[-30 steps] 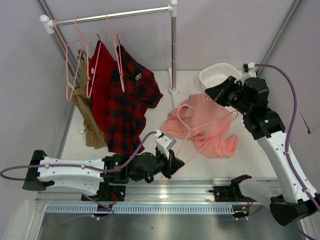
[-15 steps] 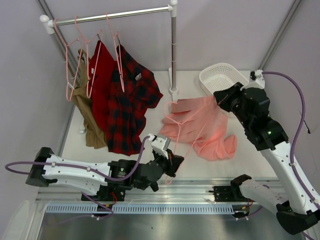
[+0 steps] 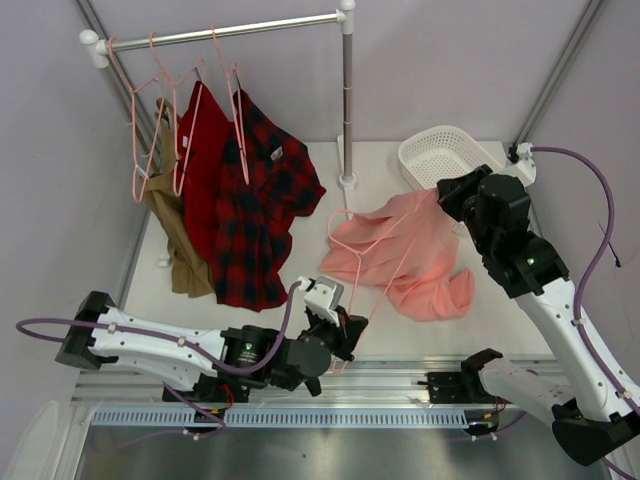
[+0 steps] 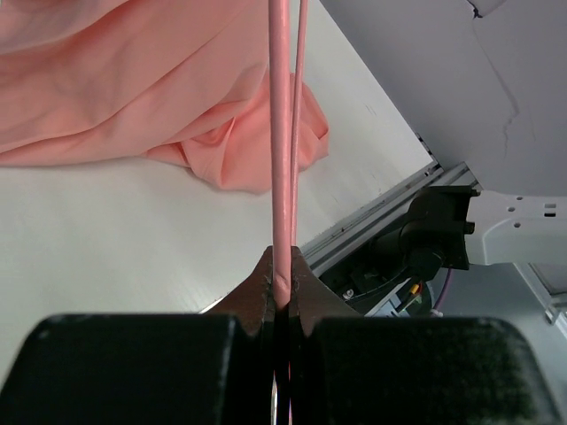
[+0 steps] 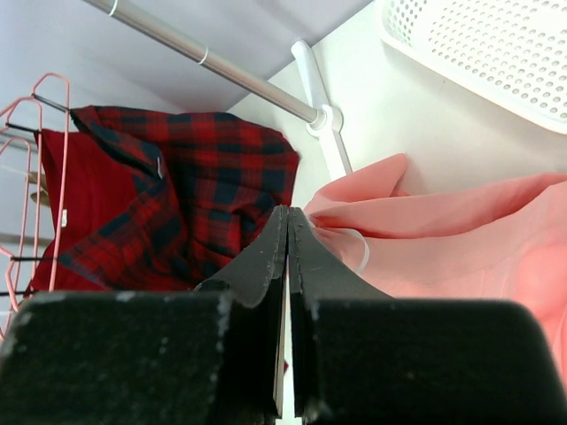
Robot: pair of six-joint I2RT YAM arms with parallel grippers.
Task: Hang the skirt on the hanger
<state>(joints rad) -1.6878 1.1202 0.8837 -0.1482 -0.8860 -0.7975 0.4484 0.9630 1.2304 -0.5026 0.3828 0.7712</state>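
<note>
The salmon-pink skirt (image 3: 425, 265) lies on the table right of centre, its upper edge lifted toward my right gripper (image 3: 447, 197). That gripper is shut on the skirt's edge; in the right wrist view the cloth (image 5: 443, 239) hangs just right of the closed right gripper (image 5: 287, 212). My left gripper (image 3: 345, 330) is shut on the lower end of the pale-pink wire hanger (image 3: 372, 300), whose frame lies across the skirt with its hook at the far left. In the left wrist view the hanger wire (image 4: 282, 133) rises straight from the closed left gripper (image 4: 282, 266), and the skirt (image 4: 133, 97) lies beyond it.
A white rail (image 3: 220, 32) on a post (image 3: 347, 100) carries spare pink hangers (image 3: 150, 110), a red garment (image 3: 200, 150), a plaid shirt (image 3: 255, 200) and a tan garment (image 3: 180, 250). A white basket (image 3: 440, 150) stands at the back right.
The left gripper has swung the hanger so its hook moved left. The right gripper has shifted a little right, pulling the skirt's edge sideways.
</note>
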